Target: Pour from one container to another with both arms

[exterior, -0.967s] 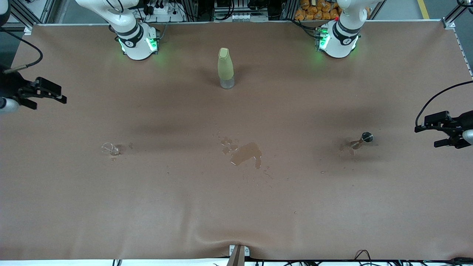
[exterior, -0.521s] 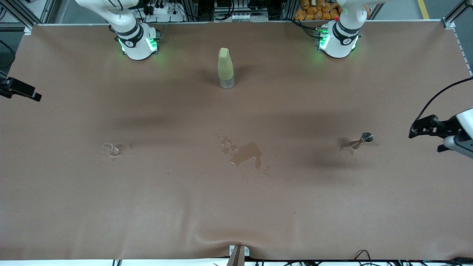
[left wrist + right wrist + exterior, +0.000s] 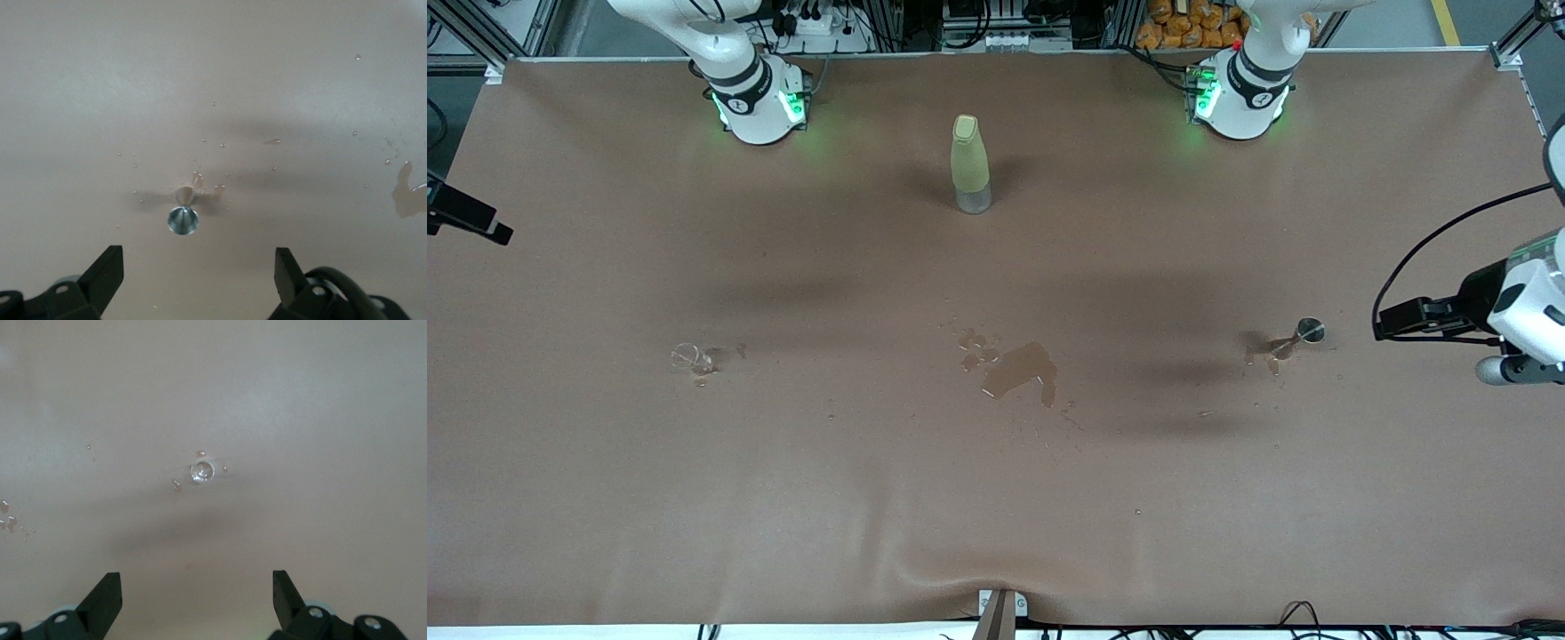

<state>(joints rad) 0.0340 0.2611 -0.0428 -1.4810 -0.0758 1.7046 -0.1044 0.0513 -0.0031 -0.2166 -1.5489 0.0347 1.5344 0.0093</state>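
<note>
Over the table's ends: both grippers are being held spread, empty.
Left gripper (image 3: 193, 280): metal cup (image 3: 183, 219) just ahead.
Right gripper (image 3: 193, 600): glass (image 3: 201, 472) well ahead.

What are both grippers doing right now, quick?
Left gripper: jaws open, empty, over the table near the small metal jigger.
Right gripper: jaws open, empty, near the small clear glass.

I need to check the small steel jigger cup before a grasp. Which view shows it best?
The left wrist view: the small steel jigger cup sits close and central, standing among droplets. The front view shows it tiny toward the left arm's end. The right wrist view does not show it.
</note>
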